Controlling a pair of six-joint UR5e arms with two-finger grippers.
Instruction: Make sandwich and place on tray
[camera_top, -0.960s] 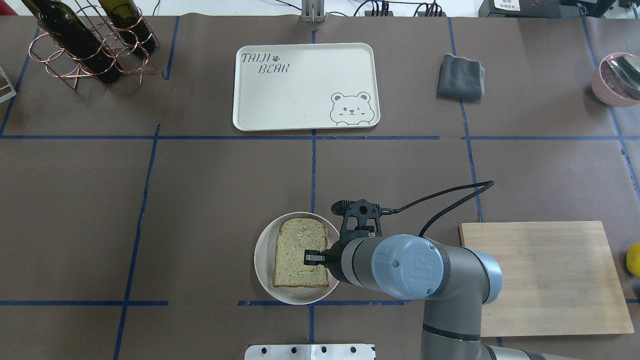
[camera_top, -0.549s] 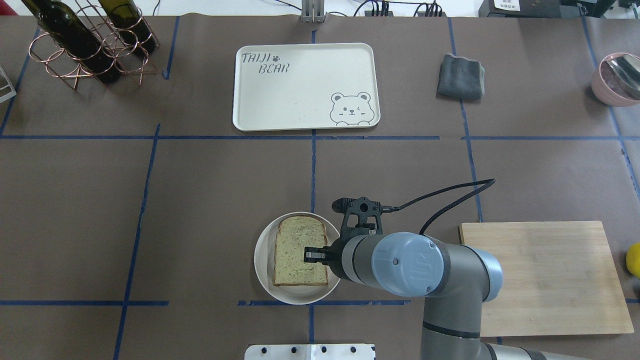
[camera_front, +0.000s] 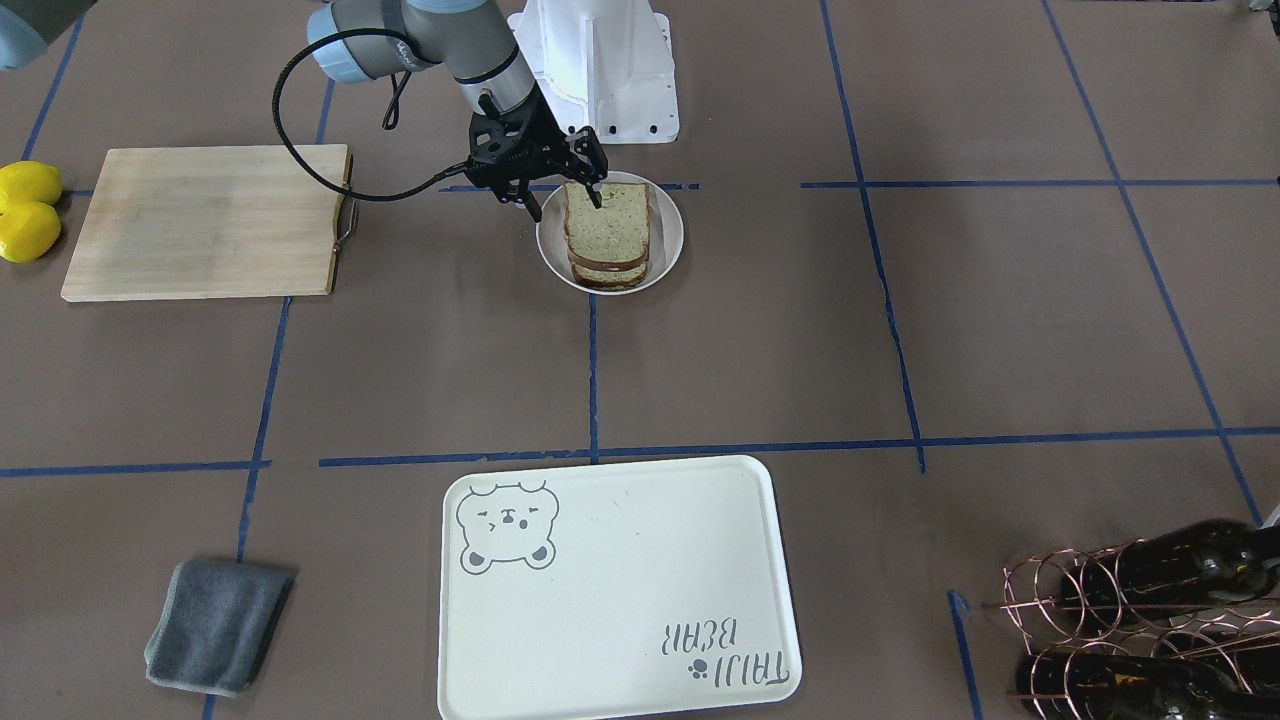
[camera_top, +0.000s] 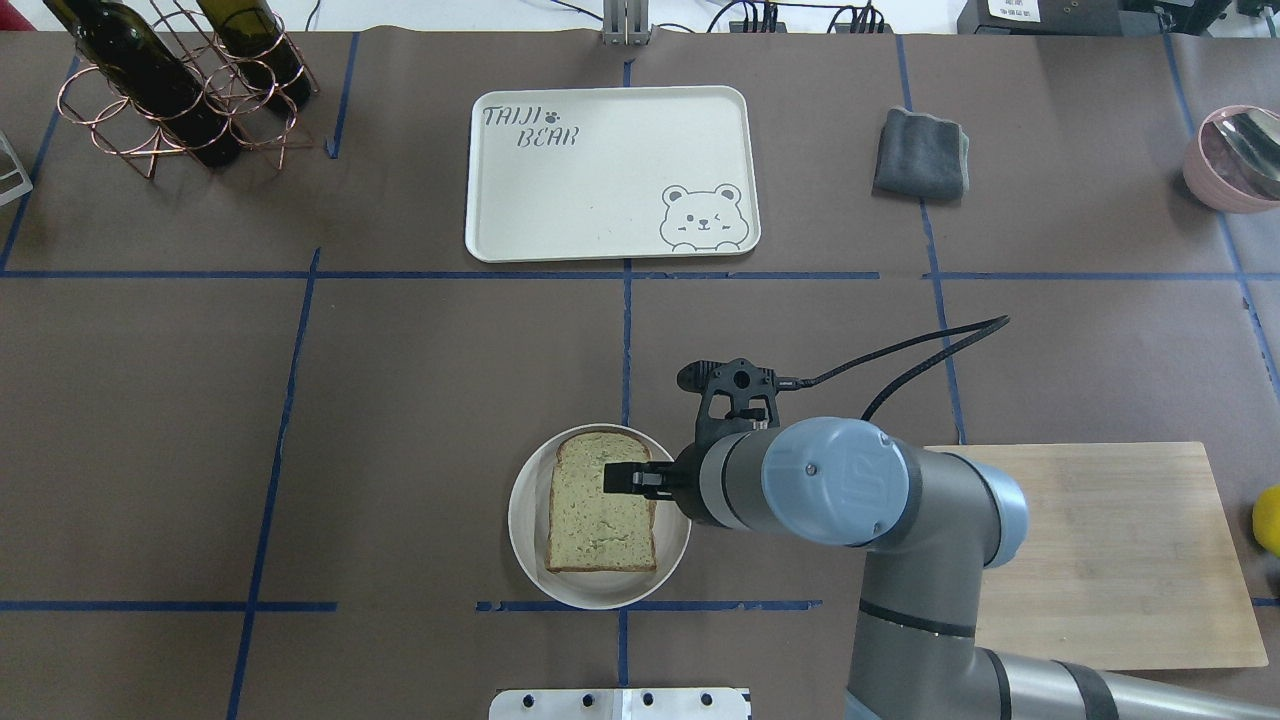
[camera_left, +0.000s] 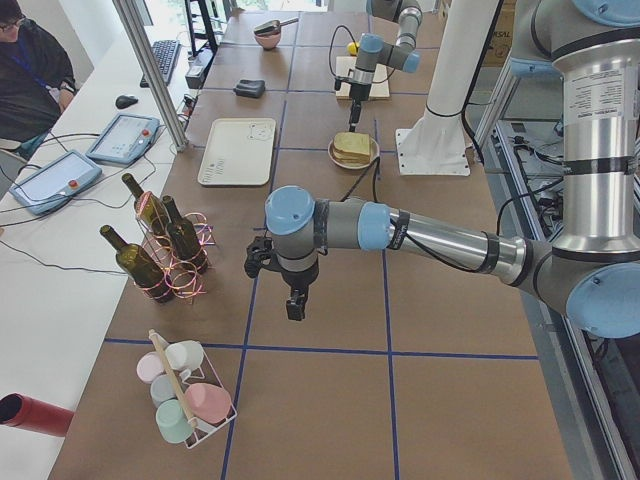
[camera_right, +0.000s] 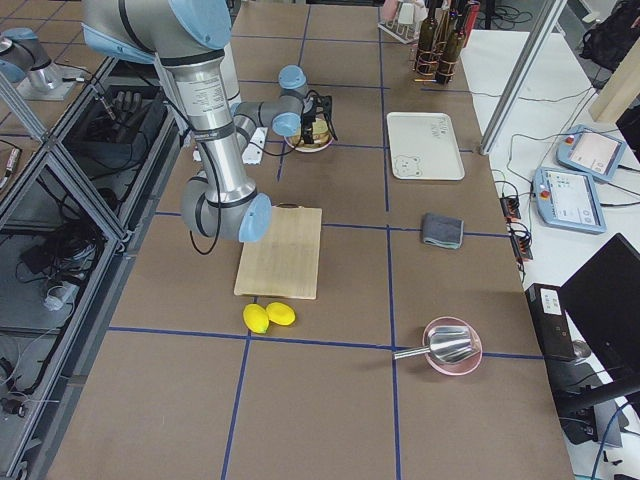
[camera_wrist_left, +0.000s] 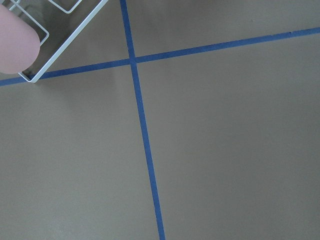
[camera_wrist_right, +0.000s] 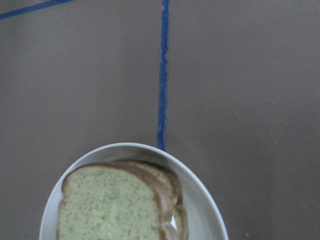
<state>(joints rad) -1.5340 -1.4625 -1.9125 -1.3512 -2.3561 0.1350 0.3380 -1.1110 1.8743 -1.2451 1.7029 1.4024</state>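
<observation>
The sandwich (camera_top: 595, 515), two stacked bread slices, lies on a small white plate (camera_top: 525, 545) near the robot's base. It also shows in the front view (camera_front: 607, 235) and the right wrist view (camera_wrist_right: 112, 205), where a bit of white shows between the slices. My right gripper (camera_front: 564, 202) hangs open just above the sandwich's far right part, holding nothing. The tray (camera_top: 610, 175) lies across the table with nothing on it. My left gripper (camera_left: 293, 305) shows only in the left side view, far off by the wine rack; I cannot tell its state.
A wooden cutting board (camera_top: 1100, 555) lies right of the plate, with lemons (camera_front: 28, 210) beyond it. A grey cloth (camera_top: 920, 152) lies right of the tray. A wine rack (camera_top: 180, 85) is far left, a pink bowl (camera_top: 1235, 158) far right, a cup rack (camera_left: 185, 390) near the left arm.
My right gripper has risen and moved a little away from the robot's base over the sandwich. The top slice has straightened slightly and stays on the plate.
</observation>
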